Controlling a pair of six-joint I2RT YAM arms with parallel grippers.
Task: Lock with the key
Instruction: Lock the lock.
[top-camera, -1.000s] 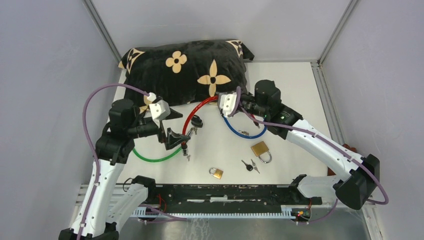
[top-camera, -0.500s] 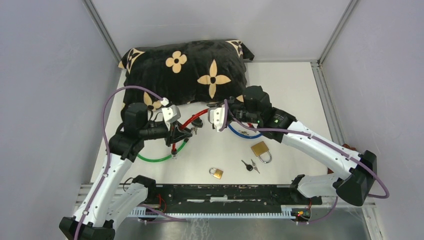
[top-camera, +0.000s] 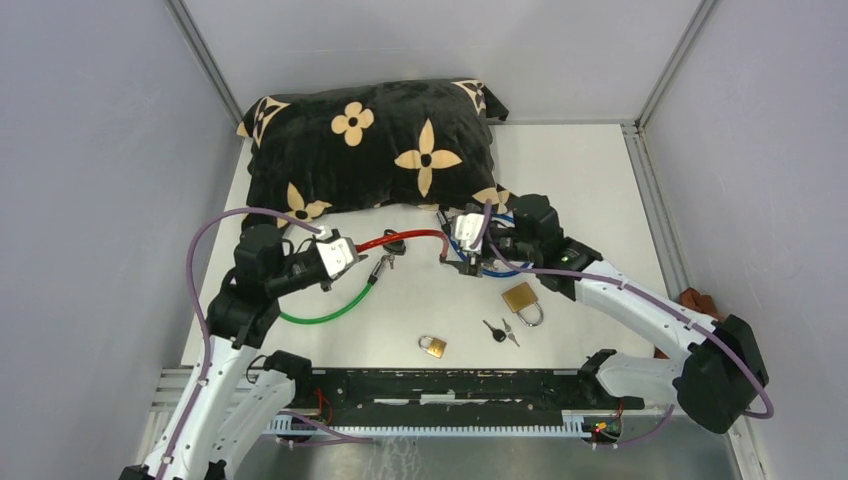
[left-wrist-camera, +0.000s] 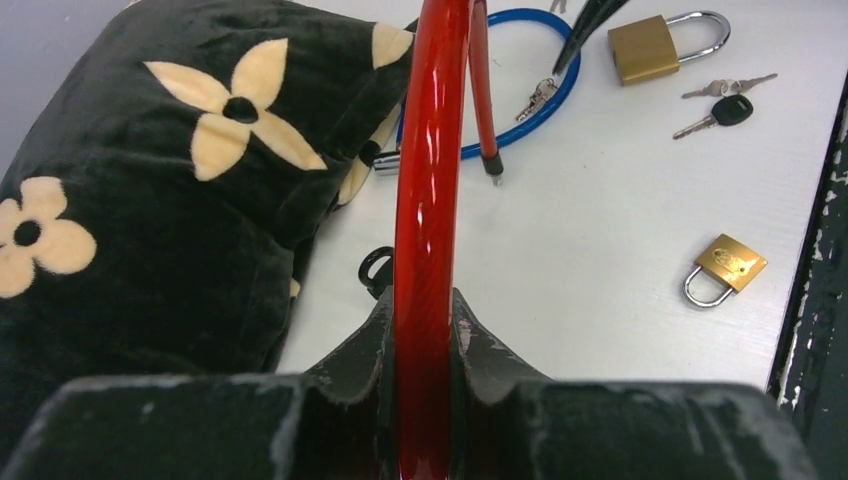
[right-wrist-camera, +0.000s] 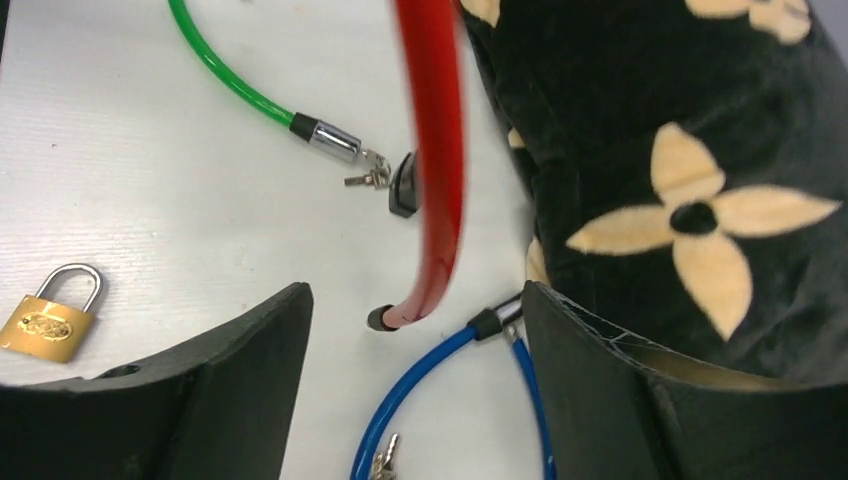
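My left gripper (top-camera: 358, 258) is shut on a red cable lock (top-camera: 405, 238), which runs straight out between its fingers (left-wrist-camera: 350, 360) in the left wrist view. The cable's free end (right-wrist-camera: 385, 318) hangs in the air between the wide-open jaws of my right gripper (right-wrist-camera: 415, 300), touching neither finger. A black lock head (right-wrist-camera: 405, 185) sits beside the red cable. Loose black-headed keys (top-camera: 498, 331) lie at the front, and small keys (right-wrist-camera: 365, 180) hang at the green cable's metal end.
A black pillow with cream flowers (top-camera: 370, 140) fills the back. A green cable (top-camera: 330, 312) curves at the left, a blue cable (top-camera: 495, 268) under my right gripper. A large brass padlock (top-camera: 520, 298) and a small one (top-camera: 432, 346) lie near the front.
My left gripper shut on the red cable and moved down a little. My right gripper opened, let go of the cable's end and moved down.
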